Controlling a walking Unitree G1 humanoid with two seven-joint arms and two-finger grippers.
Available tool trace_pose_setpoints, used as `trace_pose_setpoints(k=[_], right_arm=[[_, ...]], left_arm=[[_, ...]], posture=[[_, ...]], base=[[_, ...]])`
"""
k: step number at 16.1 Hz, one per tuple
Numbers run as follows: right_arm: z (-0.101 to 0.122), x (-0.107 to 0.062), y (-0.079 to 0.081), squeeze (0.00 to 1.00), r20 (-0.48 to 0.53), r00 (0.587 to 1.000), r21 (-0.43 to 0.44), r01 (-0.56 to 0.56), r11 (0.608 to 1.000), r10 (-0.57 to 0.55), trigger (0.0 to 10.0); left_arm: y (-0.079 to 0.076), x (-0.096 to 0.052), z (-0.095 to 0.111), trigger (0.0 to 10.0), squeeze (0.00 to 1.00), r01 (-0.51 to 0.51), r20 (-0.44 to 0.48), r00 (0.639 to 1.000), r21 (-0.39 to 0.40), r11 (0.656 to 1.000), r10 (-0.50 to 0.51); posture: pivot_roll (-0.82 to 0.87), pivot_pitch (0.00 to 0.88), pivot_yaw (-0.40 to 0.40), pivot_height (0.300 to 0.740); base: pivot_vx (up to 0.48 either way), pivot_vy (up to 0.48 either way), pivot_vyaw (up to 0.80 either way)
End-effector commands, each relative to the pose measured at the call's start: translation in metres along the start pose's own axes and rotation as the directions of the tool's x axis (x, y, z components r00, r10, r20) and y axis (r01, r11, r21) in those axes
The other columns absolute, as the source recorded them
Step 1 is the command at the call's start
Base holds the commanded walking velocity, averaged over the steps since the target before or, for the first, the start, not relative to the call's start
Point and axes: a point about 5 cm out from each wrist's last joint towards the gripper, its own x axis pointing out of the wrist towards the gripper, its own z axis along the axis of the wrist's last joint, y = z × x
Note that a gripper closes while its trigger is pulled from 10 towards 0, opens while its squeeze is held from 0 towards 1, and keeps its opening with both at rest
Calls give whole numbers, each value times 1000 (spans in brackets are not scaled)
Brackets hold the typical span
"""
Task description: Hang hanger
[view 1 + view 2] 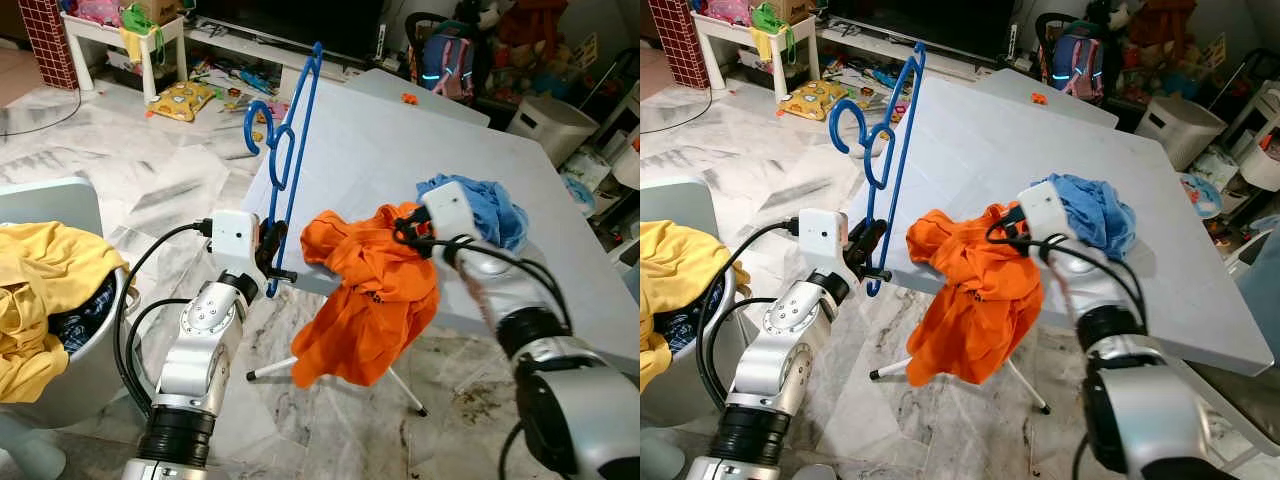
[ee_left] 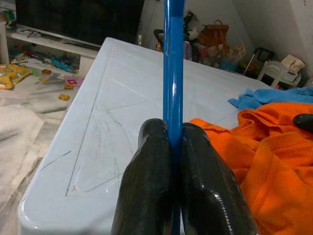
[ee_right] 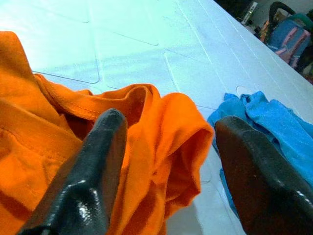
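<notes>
My left gripper is shut on the lower end of a blue plastic hanger, which stands upright at the near left corner of the pale blue table. The left wrist view shows both fingers clamped on the hanger's bar. An orange shirt lies bunched on the table's near edge and droops over it. My right gripper is open, its fingers straddling a fold of the orange shirt. A blue cloth lies just behind it.
A grey laundry basket with yellow clothes stands at my left. Toys litter the marble floor beyond the table. A white bin and bags sit at the back right. The table's folding leg stands below the shirt.
</notes>
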Motion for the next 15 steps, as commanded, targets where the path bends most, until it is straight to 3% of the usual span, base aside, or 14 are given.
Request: trace_pose_setpoints(k=[1,2,3,4,5,7,8,11,15], right_arm=[[-5,-6,-10,1000,-11,1000,33,12,999,-12,10000],[-7,-7,-8,1000,-13,1000,26,-28,999,28,10000],[-8,-8,-5,765,-7,997,27,-71,997,71,10000],[-7,-9,-4,286,0,996,22,-95,995,95,10000],[-5,-9,-6,110,5,995,25,-95,995,95,10000],[0,-12,-8,102,38,993,31,-115,993,114,10000],[4,-15,-7,0,76,985,33,-157,987,155,10000],[3,-36,-6,0,162,966,97,-217,971,200,10000],[-13,-61,-5,0,129,964,75,-243,967,232,10000]], left_arm=[[-9,5,5,10000,0,43,21,999,9,999,-44],[-9,6,6,10000,0,45,22,999,10,999,-45],[-9,6,6,10000,0,46,24,999,10,999,-46],[-9,6,7,10000,0,46,26,999,10,999,-47],[-8,6,7,10000,0,46,25,999,12,999,-46],[-8,6,7,10000,0,47,27,999,13,999,-47],[-8,6,7,10000,0,45,26,999,14,999,-46],[-6,4,5,10000,0,42,20,999,15,999,-43],[-7,4,4,10000,0,51,13,999,16,999,-51]], posture=[[250,0,-199,740],[250,0,-197,740],[250,0,-196,740],[251,0,-195,740],[252,0,-195,740],[257,0,-196,740],[257,0,-196,740],[252,0,-192,740],[234,0,-177,740]], base=[[0,0,0],[0,0,0],[0,0,0],[0,0,0],[0,0,0],[0,0,0],[0,0,0],[0,0,0],[0,0,0]])
